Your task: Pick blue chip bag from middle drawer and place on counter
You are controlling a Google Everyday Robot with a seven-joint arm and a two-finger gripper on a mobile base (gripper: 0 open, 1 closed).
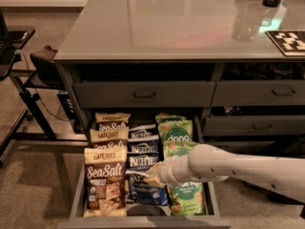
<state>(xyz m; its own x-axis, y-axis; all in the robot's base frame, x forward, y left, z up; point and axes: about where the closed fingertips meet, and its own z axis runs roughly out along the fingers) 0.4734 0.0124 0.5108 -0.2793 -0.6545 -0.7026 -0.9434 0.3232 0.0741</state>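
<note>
The middle drawer (77, 198) is pulled open below the counter (162, 18). Several dark blue Kettle chip bags stand in a row down its middle column; the front blue chip bag (143, 191) is nearest the drawer's lip, with another (142, 148) behind it. My gripper (151, 176) reaches in from the right on a white arm and sits at the top edge of the front blue chip bag, touching it. The bag's upper right corner is hidden by the gripper.
Brown Sea Salt bags (105, 181) fill the drawer's left column and green dang bags (177, 132) the right. Closed drawers with bar handles (144, 95) sit above. A clear cup (245, 24) and a checkered marker (289, 41) are on the counter. A black stand (21, 75) is at left.
</note>
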